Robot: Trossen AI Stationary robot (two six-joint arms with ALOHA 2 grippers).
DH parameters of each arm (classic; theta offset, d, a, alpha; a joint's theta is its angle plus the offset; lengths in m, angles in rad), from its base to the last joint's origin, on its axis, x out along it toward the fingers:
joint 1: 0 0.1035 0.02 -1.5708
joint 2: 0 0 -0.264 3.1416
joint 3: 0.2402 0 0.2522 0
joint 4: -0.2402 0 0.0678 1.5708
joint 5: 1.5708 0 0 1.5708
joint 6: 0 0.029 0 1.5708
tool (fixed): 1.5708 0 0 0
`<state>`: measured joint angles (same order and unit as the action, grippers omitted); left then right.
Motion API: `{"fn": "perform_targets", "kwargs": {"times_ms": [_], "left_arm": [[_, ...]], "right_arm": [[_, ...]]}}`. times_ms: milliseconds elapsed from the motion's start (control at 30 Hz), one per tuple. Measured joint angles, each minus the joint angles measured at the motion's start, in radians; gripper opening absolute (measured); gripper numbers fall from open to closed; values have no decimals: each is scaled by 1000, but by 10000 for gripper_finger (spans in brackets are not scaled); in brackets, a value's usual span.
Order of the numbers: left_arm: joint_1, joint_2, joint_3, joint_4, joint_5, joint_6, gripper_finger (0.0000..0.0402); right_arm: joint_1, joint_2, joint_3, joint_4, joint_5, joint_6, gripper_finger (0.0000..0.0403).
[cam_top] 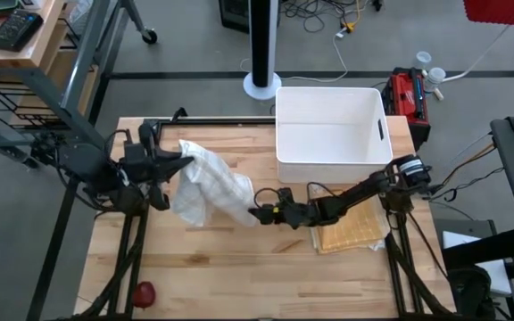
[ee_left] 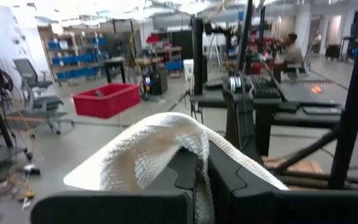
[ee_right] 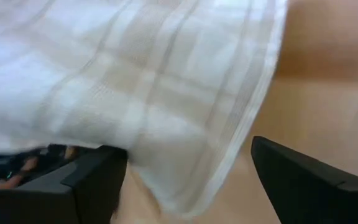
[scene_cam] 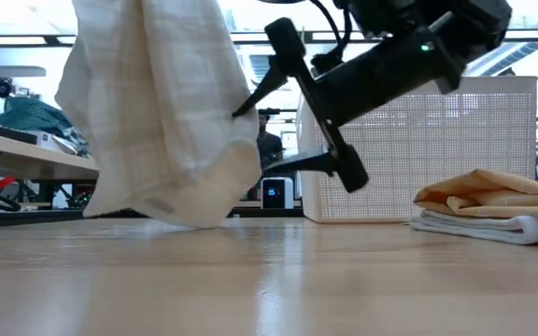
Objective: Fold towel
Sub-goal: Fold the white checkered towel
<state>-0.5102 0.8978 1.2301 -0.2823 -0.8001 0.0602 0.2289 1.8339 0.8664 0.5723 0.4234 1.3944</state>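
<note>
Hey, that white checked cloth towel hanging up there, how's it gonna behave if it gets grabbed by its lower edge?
The white checked cloth towel drapes in folds from the left pincer, so probably floppy, likely light. Its hem may sag between the open right pincer.

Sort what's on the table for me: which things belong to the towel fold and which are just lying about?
In the job:
- white towel, hanging, lower edge on the table
- left end effector, shut on the towel
- right end effector, open at the towel's lower edge

Lying about:
- white bin
- folded cloths
- small red object
</note>
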Motion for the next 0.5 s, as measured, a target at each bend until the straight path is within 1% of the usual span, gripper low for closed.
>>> {"fn": "perform_targets", "kwargs": {"times_ms": [67,200,400,500], "left_arm": [[0,0,0,44,-2,32,2],[0,7,0,137,-3,95,2],[0,32,0,370,-2,241,2],[0,50,0,438,46,276,2]], "right_arm": [[-14,0,9,-5,27,-27,333],[-47,0,42,30,33,-108,332],[-85,0,87,148,31,-248,332],[-101,0,104,206,32,-305,332]]}}
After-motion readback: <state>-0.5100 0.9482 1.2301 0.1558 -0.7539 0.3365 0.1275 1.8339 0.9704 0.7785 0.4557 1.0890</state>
